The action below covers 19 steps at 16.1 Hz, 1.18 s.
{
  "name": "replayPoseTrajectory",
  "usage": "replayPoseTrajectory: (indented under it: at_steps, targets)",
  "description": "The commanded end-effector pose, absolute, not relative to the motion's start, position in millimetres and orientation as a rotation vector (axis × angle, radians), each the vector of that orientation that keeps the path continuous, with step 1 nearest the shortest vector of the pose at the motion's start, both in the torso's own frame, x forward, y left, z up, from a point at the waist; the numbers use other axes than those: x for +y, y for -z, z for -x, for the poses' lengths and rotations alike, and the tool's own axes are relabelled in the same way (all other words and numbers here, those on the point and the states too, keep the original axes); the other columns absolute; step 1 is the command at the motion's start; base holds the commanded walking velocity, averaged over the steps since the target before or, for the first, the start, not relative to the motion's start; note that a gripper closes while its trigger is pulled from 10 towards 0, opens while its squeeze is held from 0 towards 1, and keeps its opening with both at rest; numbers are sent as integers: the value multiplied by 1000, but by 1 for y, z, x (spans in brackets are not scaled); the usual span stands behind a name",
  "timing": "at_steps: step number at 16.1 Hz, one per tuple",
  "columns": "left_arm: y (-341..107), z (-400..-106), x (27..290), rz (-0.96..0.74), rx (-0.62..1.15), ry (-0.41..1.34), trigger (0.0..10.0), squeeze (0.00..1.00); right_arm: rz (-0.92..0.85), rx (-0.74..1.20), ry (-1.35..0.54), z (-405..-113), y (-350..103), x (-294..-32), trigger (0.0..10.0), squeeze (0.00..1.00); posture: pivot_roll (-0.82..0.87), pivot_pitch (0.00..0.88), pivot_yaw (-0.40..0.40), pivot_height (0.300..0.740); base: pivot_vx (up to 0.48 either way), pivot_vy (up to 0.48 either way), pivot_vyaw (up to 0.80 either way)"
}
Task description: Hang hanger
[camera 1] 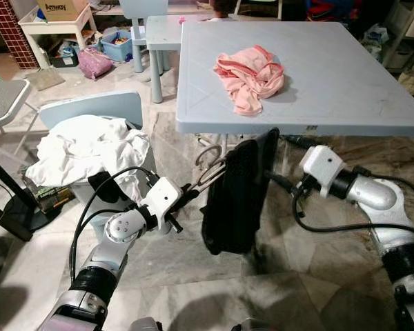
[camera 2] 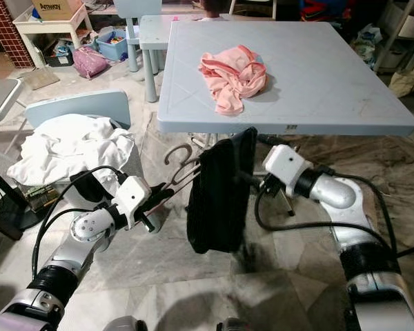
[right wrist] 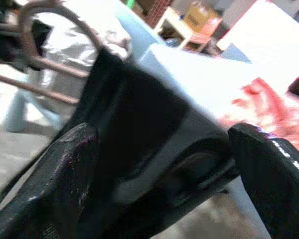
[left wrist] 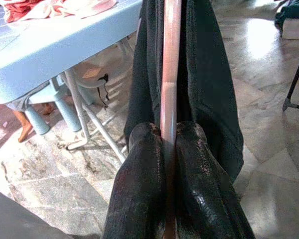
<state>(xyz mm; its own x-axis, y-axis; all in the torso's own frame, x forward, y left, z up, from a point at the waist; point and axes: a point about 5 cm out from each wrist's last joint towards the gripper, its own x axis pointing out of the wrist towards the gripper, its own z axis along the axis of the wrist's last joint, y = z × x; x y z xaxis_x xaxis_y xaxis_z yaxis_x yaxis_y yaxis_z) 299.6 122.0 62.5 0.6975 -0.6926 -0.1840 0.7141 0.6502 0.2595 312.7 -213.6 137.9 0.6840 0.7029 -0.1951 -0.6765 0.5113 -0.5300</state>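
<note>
You get even, soft indoor light and sharp head views. The table [camera 1: 331, 83] throws a broad shadow onto the glossy floor [camera 1: 193, 276] beneath it, which shows pale reflections. Beyond the table, your left wrist view has glare on the floor tiles. Your right wrist view is blurred, with the tabletop blown out white.

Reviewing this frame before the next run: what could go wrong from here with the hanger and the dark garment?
1. The left claw pinches only the thin pinkish metal hanger at one end; the hanging black garment could make it twist or slip.
2. The right claw is open around the garment's edge, so the cloth may slide off the hanger.
3. All of this sits close under the edge of the light blue plastic table; lifting could snag the hook there.
</note>
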Motion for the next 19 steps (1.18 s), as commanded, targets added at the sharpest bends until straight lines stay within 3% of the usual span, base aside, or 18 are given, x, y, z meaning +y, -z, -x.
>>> replayPoseTrajectory:
  at_steps: [1, 4, 11, 15, 16, 17, 19]
  targets:
    - [-85, -311, 118, -296, -28, 774, 0, 0, 594, -5, -890, -307, -132, -210, 10000, 0, -107, 7, -19, 740, 0, 0, 0]
    - [-103, -313, 106, -241, -90, 819, 0, 0, 530, 174, -955, -289, -100, -206, 10000, 0, -104, 8, -17, 740, 0, 0, 0]
    - [-125, -302, 81, -156, -120, 965, 0, 0, 513, 174, -593, -314, -94, -201, 10000, 0, -92, 7, -4, 740, 0, 0, 0]
    - [-131, -293, 70, -131, -120, 1034, 0, 0, 489, 166, -479, -325, -96, -197, 10000, 0, -90, 10, -3, 740, 0, 0, 0]
    - [-133, -291, 68, -123, -118, 1046, 0, 0, 484, 162, -470, -326, -96, -195, 7216, 0, -89, 10, -6, 740, 0, 0, 0]
    - [-134, -290, 66, -114, -120, 1055, 0, 0, 470, 162, -457, -328, -95, -195, 0, 0, -89, 10, -6, 740, 0, 0, 0]
    - [-137, -285, 63, -101, -114, 1088, 0, 0, 430, 178, -395, -332, -95, -199, 0, 0, -87, 17, -11, 740, 0, 0, 0]
